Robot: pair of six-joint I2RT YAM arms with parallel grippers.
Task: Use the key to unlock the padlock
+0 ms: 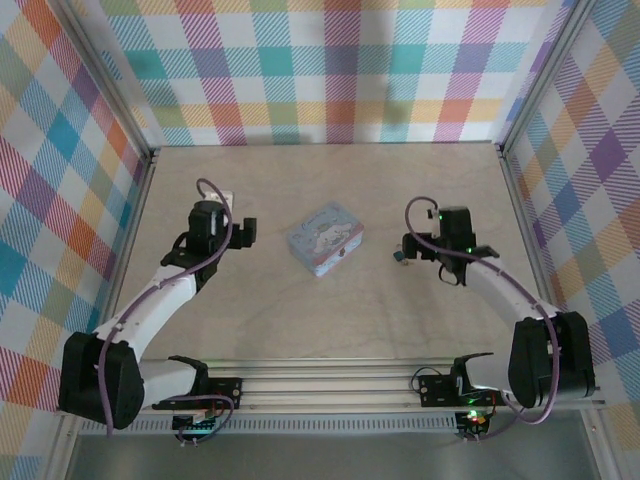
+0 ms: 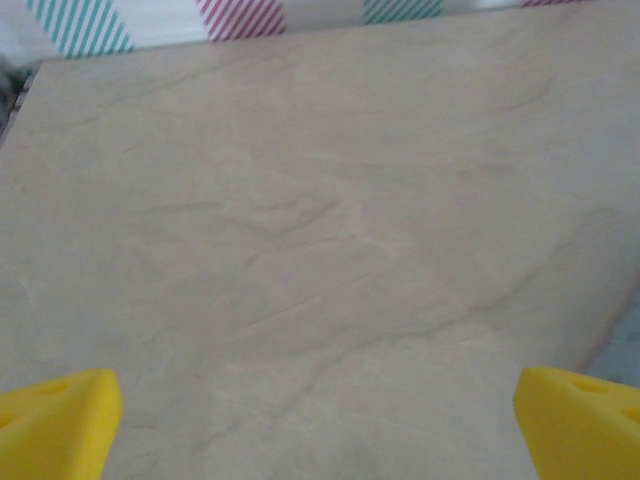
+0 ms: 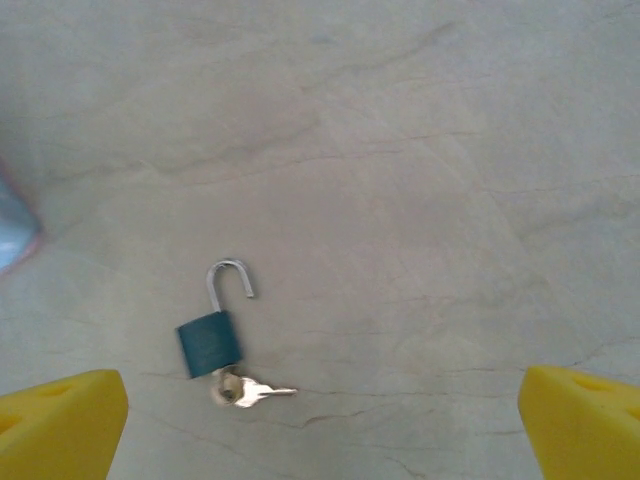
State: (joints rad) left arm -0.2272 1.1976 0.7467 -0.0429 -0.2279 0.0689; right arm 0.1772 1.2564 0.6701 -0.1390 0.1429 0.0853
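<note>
Right tool (image 3: 322, 428) is hanging over the table (image 3: 420, 150) with its yellow fingertips (image 3: 62, 420) spread to the two lower corners of its wrist view, gripping nothing. Between and just ahead of them the padlock (image 3: 210, 343) is lying flat on the table, nearer the left fingertip and touching neither. That close view is showing what the overhead one is not: the silver shackle (image 3: 229, 279) is standing sprung, one leg free of the dark blue-green body, and the key (image 3: 252, 391) is sticking out of the bottom of the body, blade pointing right.

From above, the padlock (image 1: 399, 257) is appearing as a mere dark speck just in front of the right tool (image 1: 408, 250), its shackle and key too small to make out. The overhead view is also giving the whole layout: the pastel tin box (image 1: 325, 240) is sitting mid-table, to the left of the padlock and apart from it, while the right wrist view is catching just a pale blue sliver of it (image 3: 12, 225), cut off at the left edge.

Left tool (image 1: 246, 232) is hovering to the left of the tin box; in its own wrist view the left tool (image 2: 320, 425) is gaping wide over bare table (image 2: 300, 200), holding nothing.
</note>
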